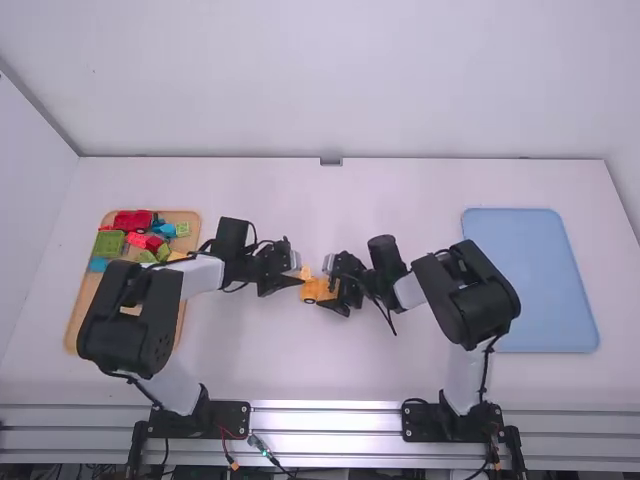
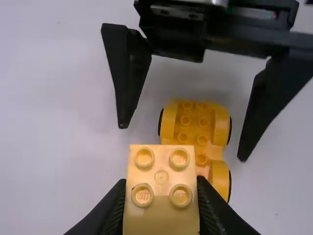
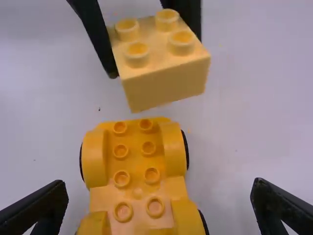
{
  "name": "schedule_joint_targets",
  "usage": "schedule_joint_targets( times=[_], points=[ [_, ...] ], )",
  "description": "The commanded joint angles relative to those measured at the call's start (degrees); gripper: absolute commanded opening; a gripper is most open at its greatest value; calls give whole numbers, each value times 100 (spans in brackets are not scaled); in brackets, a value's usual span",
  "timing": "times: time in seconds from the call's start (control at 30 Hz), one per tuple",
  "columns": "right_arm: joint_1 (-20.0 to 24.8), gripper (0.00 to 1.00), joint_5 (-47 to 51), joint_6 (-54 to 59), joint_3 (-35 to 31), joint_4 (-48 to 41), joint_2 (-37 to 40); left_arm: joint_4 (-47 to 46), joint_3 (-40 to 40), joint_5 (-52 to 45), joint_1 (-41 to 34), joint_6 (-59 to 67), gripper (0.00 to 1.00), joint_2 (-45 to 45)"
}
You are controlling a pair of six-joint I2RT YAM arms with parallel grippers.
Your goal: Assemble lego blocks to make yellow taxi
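Note:
In the high view my left gripper (image 1: 298, 278) and my right gripper (image 1: 332, 284) face each other mid-table. The left wrist view has my left gripper (image 2: 161, 196) shut on a pale yellow block (image 2: 161, 170) with its studs showing. That block (image 3: 156, 73) hangs near one end of the yellow car base (image 3: 137, 169), apart from it in the right wrist view. The wheeled, studded car base (image 1: 318, 290) rests on the table. My right gripper (image 3: 159, 205) is open, its fingers apart on either side of the car base and not touching it.
A wooden tray (image 1: 75, 330) at the left holds several loose blocks, including a red one (image 1: 133, 221) and a green one (image 1: 109, 243). On the right lies a blue tray (image 1: 530, 280). The right arm's gripper stands close to the left one.

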State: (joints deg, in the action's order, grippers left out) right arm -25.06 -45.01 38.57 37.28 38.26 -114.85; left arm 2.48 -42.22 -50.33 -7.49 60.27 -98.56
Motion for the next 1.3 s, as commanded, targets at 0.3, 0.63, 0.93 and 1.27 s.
schedule_joint_targets(
  times=[0.3,0.63,0.93,1.27],
  points=[
    [195,99,-136,225,-483,610,-136,-85,63,-579,-46,-304,24,24],
    [262,100,-824,350,278,651,-973,-219,63,-354,-326,-378,22,22],
    [262,65,-920,498,315,590,-999,-249,68,46,-485,-387,17,-9],
    [262,59,-999,675,315,223,-999,-48,68,144,-444,-389,14,-369]
  ],
)
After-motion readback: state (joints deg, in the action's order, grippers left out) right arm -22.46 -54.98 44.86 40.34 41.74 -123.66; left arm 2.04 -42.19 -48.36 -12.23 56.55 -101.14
